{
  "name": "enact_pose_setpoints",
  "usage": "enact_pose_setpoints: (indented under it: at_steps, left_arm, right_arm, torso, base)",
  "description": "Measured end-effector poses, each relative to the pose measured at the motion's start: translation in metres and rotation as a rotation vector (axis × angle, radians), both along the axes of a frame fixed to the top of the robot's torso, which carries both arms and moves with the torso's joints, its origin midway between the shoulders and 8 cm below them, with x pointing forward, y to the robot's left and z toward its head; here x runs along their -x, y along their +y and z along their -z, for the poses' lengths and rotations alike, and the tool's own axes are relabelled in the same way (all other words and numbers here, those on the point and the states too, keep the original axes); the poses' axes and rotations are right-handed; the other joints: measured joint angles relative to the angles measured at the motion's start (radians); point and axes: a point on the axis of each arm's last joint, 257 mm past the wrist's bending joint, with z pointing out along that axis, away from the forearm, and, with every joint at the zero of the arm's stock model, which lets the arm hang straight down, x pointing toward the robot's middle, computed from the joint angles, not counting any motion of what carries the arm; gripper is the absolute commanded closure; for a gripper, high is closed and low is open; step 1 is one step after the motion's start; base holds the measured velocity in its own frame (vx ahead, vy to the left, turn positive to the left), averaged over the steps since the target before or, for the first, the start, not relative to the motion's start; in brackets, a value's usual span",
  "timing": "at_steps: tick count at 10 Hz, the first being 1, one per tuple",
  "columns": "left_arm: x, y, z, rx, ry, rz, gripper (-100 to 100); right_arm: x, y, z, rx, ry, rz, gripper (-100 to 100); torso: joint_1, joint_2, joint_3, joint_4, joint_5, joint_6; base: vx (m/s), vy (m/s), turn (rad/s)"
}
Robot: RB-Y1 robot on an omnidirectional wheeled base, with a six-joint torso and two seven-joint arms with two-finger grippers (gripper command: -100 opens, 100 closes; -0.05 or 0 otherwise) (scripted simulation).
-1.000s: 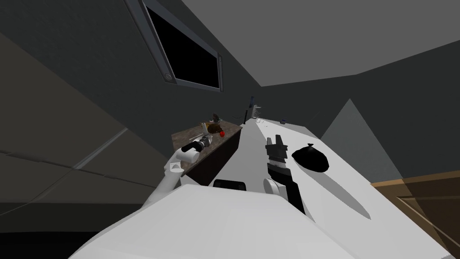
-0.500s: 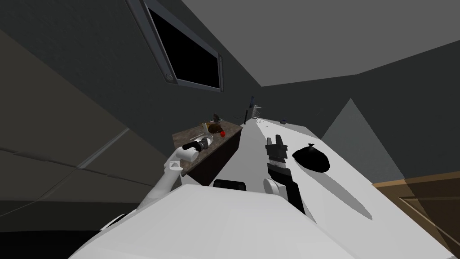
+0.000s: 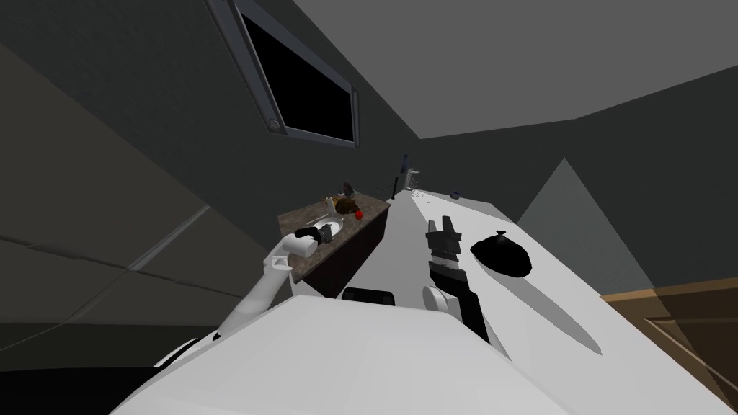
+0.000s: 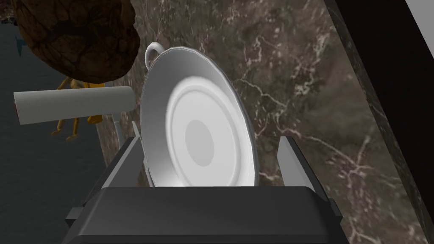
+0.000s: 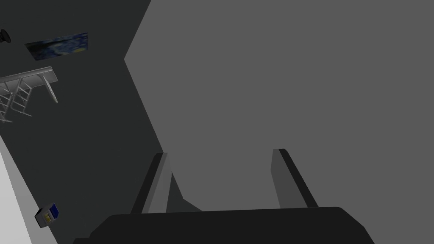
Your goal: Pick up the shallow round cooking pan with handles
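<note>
**Left arm shifted slightly over the marble counter**

Since the earlier frame, the left forearm has been moved a little to the left above the counter. The left gripper (image 4: 209,137) is held open, with its fingers straddling the near rim of the pan (image 4: 199,97). The pan lies on the dark marble counter (image 4: 322,106). One finger sits just beside the rim, perhaps touching it; the other stands apart.

The pan is judged rigid, smooth and likely slippery. The rim is best pinched, or else the loop handle (image 4: 151,51) at its far end.

A brown lump (image 4: 80,38) and a grey roll (image 4: 72,103) crowd the far left, and counter edges run close on both sides. The right gripper (image 5: 220,152) is held open over the white floor (image 3: 548,302).
</note>
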Motion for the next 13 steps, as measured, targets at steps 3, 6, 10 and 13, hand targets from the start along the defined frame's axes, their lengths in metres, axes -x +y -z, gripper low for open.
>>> enact_pose_setpoints:
  at_steps: [3,6,10,13]
  left_arm:
    - [0.02,0.021,0.032,0.003,0.127,-0.049,-100]
    - [0.029,0.025,0.046,0.002,0.172,-0.065,-100]
    - [0.023,0.029,0.06,0.002,0.172,-0.071,-100]
    - [0.023,0.029,0.061,0.001,0.173,-0.071,100]
  right_arm:
    - [0.0,0.0,0.0,0.0,0.0,0.0,0]
    - [0.0,0.0,0.0,0.0,0.0,0.0,0]
    - [0.0,0.0,0.0,0.0,0.0,0.0,0]
    - [0.0,0.0,0.0,0.0,0.0,0.0,0]
  torso:
    - [0.003,-0.001,-0.001,0.0,0.001,0.0]
    - [-0.002,0.0,0.0,0.0,0.0,0.0]
    - [-0.003,-0.001,0.0,0.0,-0.001,0.0]
    - [-0.002,0.001,0.001,0.001,-0.001,0.0]
  base:
    - [0.035,0.063,0.01]
    - [0.013,0.012,-0.008]
    - [0.021,-0.002,-0.013]
    - [0.0,0.0,0.0]
